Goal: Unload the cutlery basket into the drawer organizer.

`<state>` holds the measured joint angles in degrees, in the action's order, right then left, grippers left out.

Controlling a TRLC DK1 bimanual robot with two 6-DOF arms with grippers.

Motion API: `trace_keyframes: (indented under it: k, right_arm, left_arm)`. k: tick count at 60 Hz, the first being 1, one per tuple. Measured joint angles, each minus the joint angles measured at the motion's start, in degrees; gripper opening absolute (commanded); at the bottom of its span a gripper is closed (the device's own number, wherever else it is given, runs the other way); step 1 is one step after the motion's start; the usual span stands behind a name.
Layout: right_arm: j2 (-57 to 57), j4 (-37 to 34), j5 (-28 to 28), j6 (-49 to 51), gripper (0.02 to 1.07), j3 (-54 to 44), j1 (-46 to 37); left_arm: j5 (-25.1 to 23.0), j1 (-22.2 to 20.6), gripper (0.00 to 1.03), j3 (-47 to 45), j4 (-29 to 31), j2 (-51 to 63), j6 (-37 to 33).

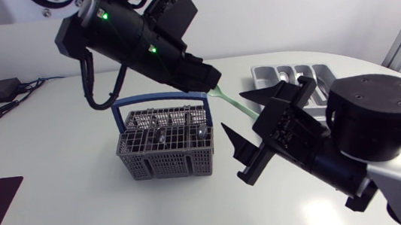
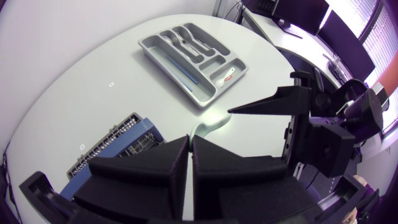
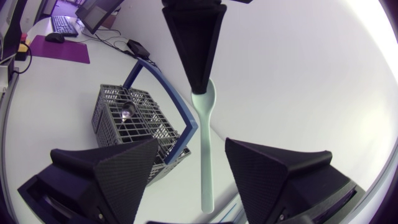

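Head view: the left hand (image 1: 210, 77) clenches a green spoon (image 1: 231, 103) beside the basket (image 1: 165, 150), which still holds cutlery. Left wrist: the organizer (image 2: 152, 50) is partly filled. Right wrist: the right hand (image 3: 191, 143) gapes around the spoon, untouching.

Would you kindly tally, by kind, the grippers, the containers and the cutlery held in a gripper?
Grippers: 2 (left gripper, right gripper)
Containers: 2 (cutlery basket, drawer organizer)
Held cutlery: 1 (pale green spoon)
Total: 5
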<state>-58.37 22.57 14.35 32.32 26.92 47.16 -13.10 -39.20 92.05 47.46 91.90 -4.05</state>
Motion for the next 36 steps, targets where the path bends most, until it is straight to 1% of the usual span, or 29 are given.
trace_keyframes:
  k: [4,8,10,20,24,30,34,36]
  right_arm:
    - [-1.07,0.44,0.52,0.81,0.64,0.0,0.0]
    - [-2.1,1.4,0.81,1.25,0.64,0.02,0.0]
    - [-2.54,1.75,0.96,1.44,0.61,0.09,0.0]
    - [-4.17,2.51,1.73,2.29,0.61,0.92,-0.07]
    - [-4.83,2.99,2.25,2.49,0.57,1.55,-0.13]
    - [-5.64,3.26,2.47,2.49,0.57,2.56,-0.39]
    - [-6.14,3.39,2.51,2.51,0.52,3.1,-0.46]
    - [-6.36,3.39,2.56,2.51,0.52,3.34,-0.46]
  left_arm:
    - [0.02,0.0,0.04,0.0,-0.02,0.02,0.0]
    - [0.02,0.0,0.04,0.0,-0.02,0.04,0.02]
    - [0.02,-0.04,0.04,0.0,-0.02,0.07,0.02]
    - [0.02,-0.04,0.04,-0.02,-0.07,0.11,0.02]
    - [0.02,-0.24,0.04,-0.09,-0.42,0.11,0.02]
    - [0.02,-0.44,0.04,-0.17,-0.7,0.22,0.02]
    - [0.02,-0.48,0.04,-0.17,-0.72,0.33,0.02]
    - [0.02,-0.48,0.04,-0.17,-0.72,0.42,0.02]
